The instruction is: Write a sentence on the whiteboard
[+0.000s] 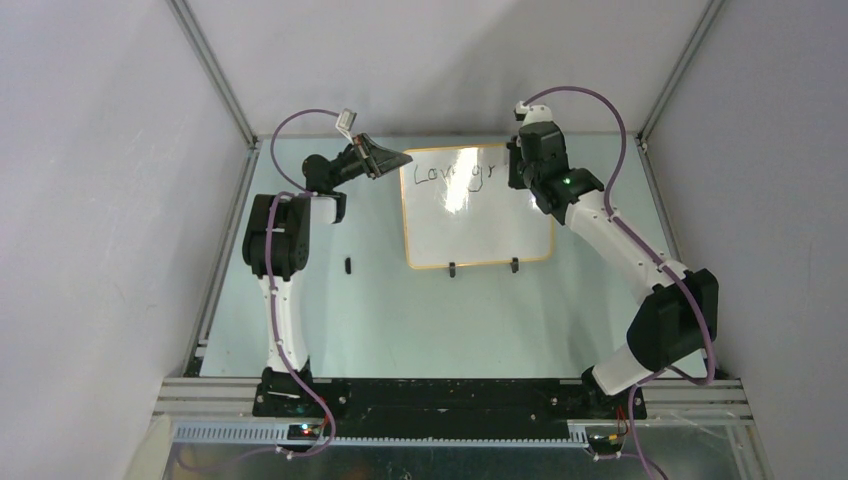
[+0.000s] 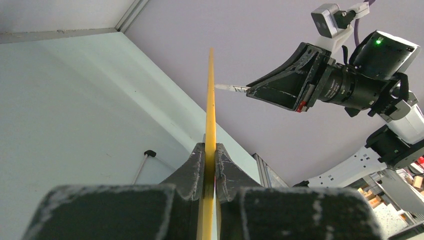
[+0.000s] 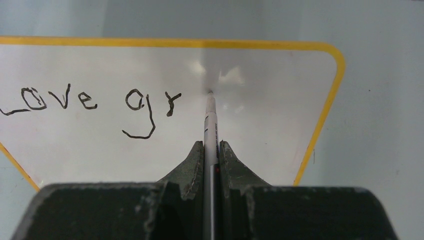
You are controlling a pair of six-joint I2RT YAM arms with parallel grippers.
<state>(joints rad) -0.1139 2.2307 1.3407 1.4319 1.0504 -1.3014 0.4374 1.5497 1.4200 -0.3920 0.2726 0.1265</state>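
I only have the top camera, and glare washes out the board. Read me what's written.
Observer: In the right wrist view, the sentence on the whiteboard reads "Love gr", all on one line.
Operator: Tell me where the pen tip is.
Observer: The right gripper is shut on the marker. Its tip sits just right of the "r" and, seen from the left wrist, appears to meet the board's face.
Operator: Check the left arm's hold.
Observer: In the left wrist view, the left gripper is shut on the board's orange rim, which shows edge-on between its fingers.
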